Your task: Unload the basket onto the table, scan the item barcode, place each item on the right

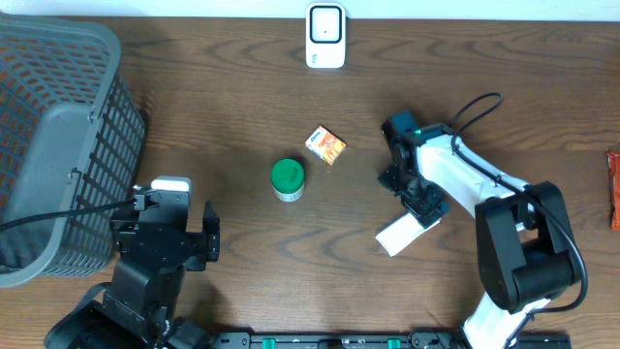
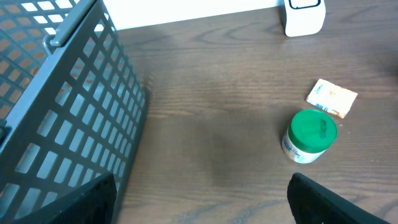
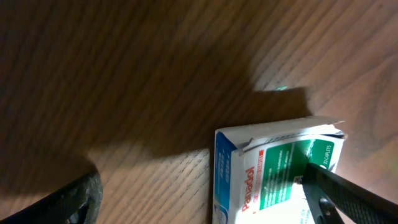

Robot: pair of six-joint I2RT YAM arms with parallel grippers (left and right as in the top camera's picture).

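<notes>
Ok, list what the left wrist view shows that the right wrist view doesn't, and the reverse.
Left wrist only: a grey basket on the left, a green-lidded jar, a small orange packet just beyond it, and a white scanner at the far edge. Right wrist only: a white box with blue and green print, lying flat, seen close up. Both: the dark wooden table.

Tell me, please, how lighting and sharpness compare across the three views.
Overhead: even light, sharp, faint shadows. Left wrist: bright, the green-lidded jar fairly crisp. Right wrist: dim, heavy shadow across the table, the medicine box close and soft.
</notes>
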